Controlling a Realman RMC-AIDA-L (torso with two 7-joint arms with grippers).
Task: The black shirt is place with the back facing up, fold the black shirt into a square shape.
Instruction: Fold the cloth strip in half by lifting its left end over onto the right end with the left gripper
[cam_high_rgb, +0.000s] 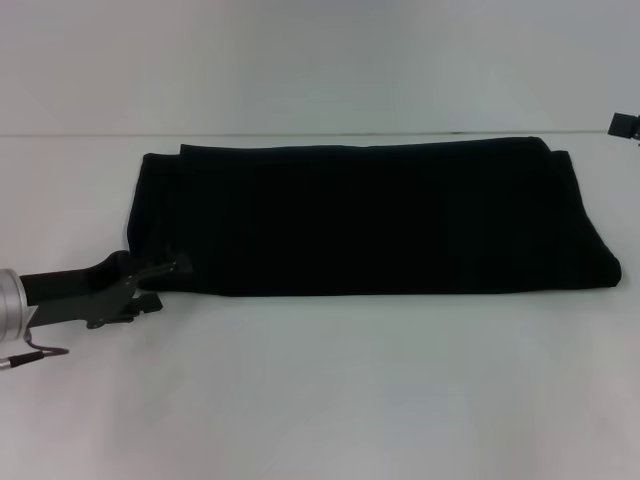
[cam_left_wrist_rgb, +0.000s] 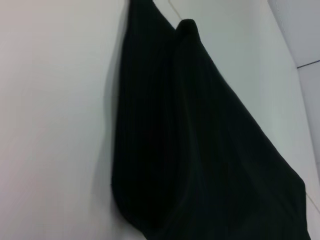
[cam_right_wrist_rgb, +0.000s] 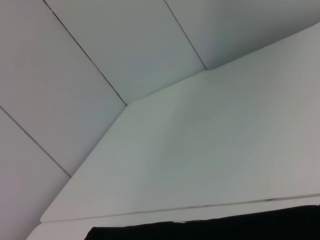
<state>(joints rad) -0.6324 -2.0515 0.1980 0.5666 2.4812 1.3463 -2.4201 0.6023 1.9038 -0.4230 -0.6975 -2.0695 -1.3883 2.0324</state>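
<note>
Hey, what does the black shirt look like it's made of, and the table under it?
The black shirt looks like soft matte knit fabric, probably cotton: it lies limp with rounded folded edges. The table looks like a smooth, hard white surface, maybe laminate; I can't tell exactly.

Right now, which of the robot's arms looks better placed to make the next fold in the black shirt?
Probably the left. The left gripper sits at the near-left corner of the black shirt, which lies as a long band on the white table. The right gripper only just shows at the right edge of the head view.
</note>
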